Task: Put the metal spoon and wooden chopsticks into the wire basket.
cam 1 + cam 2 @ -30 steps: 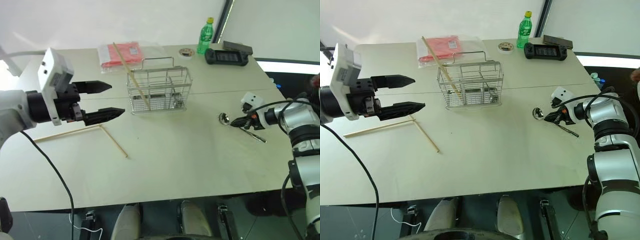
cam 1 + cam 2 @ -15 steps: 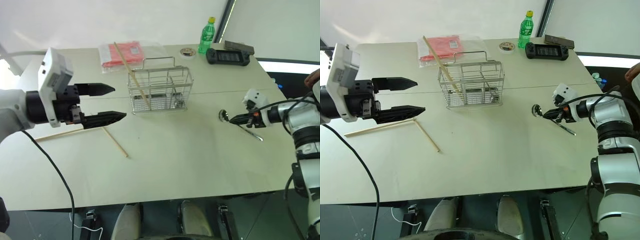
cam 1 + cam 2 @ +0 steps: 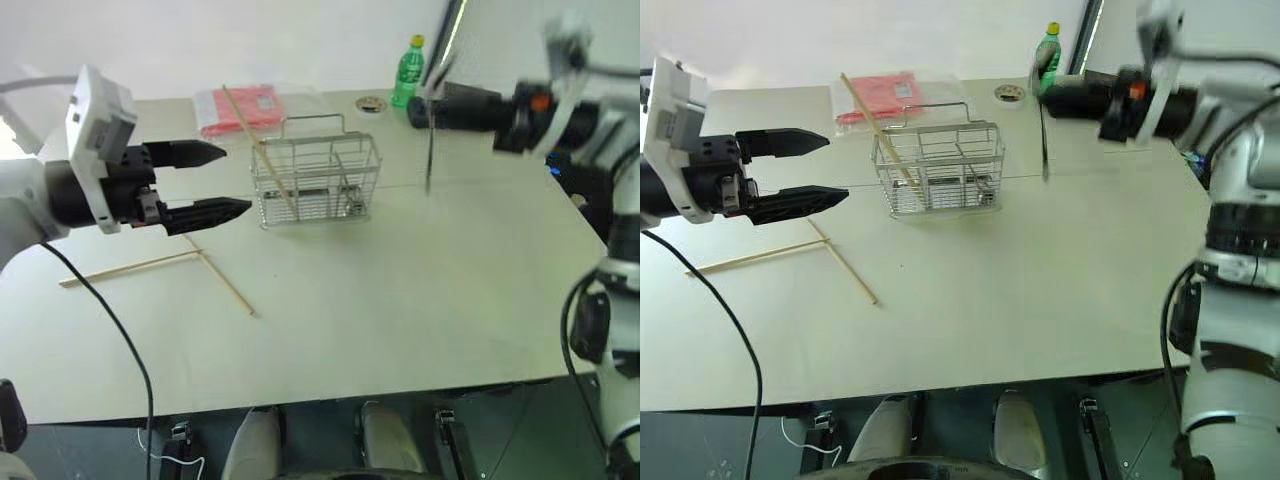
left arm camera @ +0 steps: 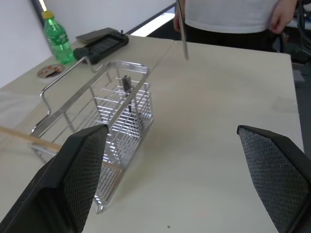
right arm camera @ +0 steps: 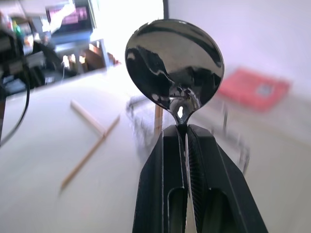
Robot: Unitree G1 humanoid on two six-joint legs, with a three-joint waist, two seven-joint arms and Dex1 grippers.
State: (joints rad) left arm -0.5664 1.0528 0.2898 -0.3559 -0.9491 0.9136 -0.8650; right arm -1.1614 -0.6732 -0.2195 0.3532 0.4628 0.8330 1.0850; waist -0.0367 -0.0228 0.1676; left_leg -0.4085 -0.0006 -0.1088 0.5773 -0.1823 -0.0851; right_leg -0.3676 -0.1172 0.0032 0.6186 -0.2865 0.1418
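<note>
Already seeing one chopstick [image 3: 261,150] leaning in the basket [image 3: 318,180], its top end sticking out well above the rim, so counting that piece as done. Leaving two more chopsticks lying flat on the bench [image 3: 400,300] left of the basket, one [image 3: 130,268] running nearly crosswise, the other [image 3: 225,283] slanting toward the near edge, their ends meeting in a rough corner; neither being touched. Carrying the spoon [image 3: 1043,140] clear of the bench in the right jaws, pinching it tight at the neck just under the bowl, with the bowl standing past the tips in the wrist view and the handle hanging down as a thin line in the head views. Holding it up in the air to the right of the basket, above rim height, not yet over any compartment. Reaching the right arm out roughly level, pointing across toward the basket. Hovering the left jaws spread wide and holding nothing, just left of the basket, above the lying sticks, aiming about level toward the wire wall. Judging the job under halfway: spoon to be dropped in, two sticks to be picked up.
</note>
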